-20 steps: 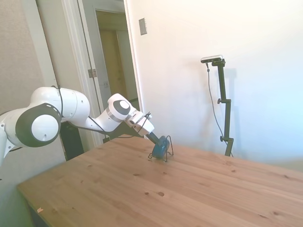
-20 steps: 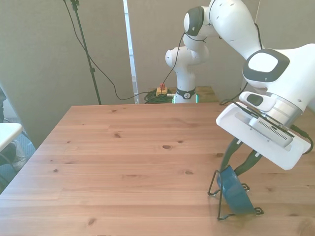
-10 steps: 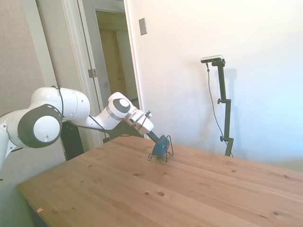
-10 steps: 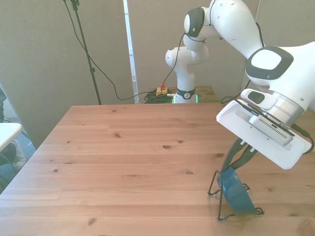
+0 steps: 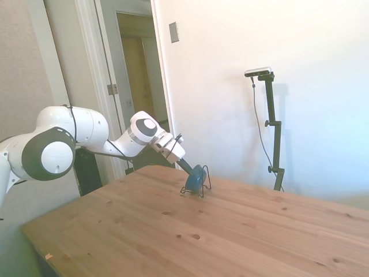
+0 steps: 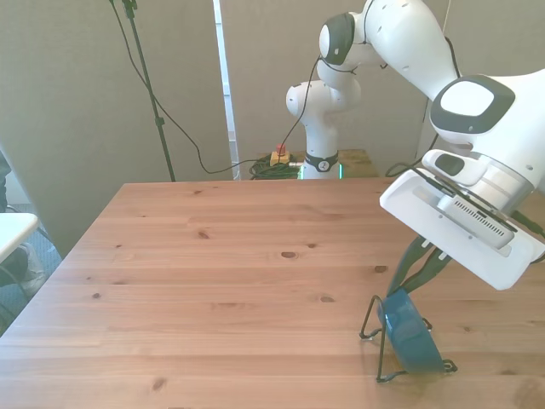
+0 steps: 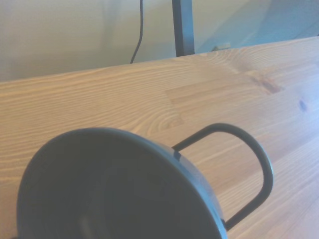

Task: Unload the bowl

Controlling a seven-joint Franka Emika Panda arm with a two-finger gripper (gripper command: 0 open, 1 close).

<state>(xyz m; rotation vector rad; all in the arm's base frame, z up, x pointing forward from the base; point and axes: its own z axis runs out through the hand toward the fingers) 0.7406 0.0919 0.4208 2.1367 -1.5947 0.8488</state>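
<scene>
- We see the bowl [image 6: 407, 331] [image 5: 198, 177] [image 7: 114, 186] standing tilted on edge in the wire rack [image 6: 375, 328] [image 5: 203, 186] [image 7: 246, 169], near the front view's lower right corner of the wooden table [image 6: 213, 281] [image 5: 202, 236].
- We find the gripper [image 6: 413, 285] [image 5: 190, 170] at the bowl's upper rim, its dark fingers [image 6: 403, 271] reaching down onto it and apparently clasped on that rim.
- We note the white arm [image 6: 477, 119] slanting above the rack.
</scene>
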